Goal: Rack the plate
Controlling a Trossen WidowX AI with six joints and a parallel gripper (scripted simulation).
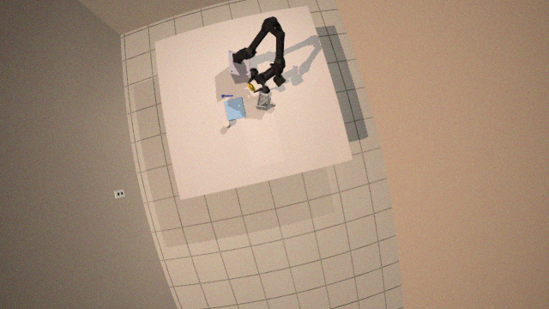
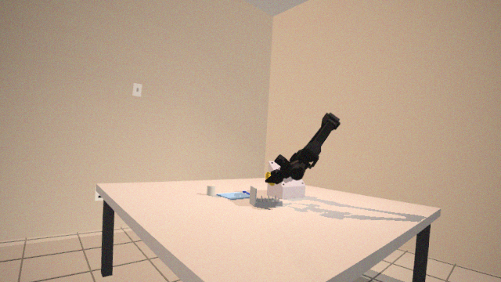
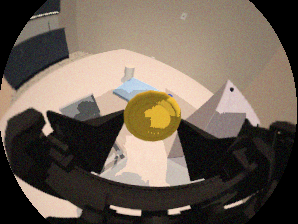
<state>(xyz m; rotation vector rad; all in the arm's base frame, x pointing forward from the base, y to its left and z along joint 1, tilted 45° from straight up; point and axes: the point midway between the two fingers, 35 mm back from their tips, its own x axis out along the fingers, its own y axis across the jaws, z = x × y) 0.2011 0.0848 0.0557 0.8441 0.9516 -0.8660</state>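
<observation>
The yellow round plate [image 1: 251, 87] [image 2: 268, 177] [image 3: 152, 114] is held off the table, steeply tilted, its face toward the wrist camera. My gripper [image 1: 253, 86] [image 3: 152, 117] is shut on it, one finger at each side of the rim. In the exterior view the black fingers hide part of the plate. The grey dish rack [image 1: 263, 101] [image 2: 266, 203] stands on the table with a tall panel at one end and short upright rails. The plate is above and beside the rack, not in a slot. In the wrist view the left finger hides part of the rack [image 3: 72, 109].
A light blue square [image 1: 235, 108] [image 2: 233, 195] [image 3: 134, 87] lies flat beside the rack. A small blue utensil [image 1: 227, 96] [image 2: 246, 193] and a pale cup [image 1: 226, 124] [image 2: 211, 190] [image 3: 129, 73] are near it. The pale slanted block [image 1: 238, 70] [image 2: 287, 190] [image 3: 220, 115] stands close behind the gripper.
</observation>
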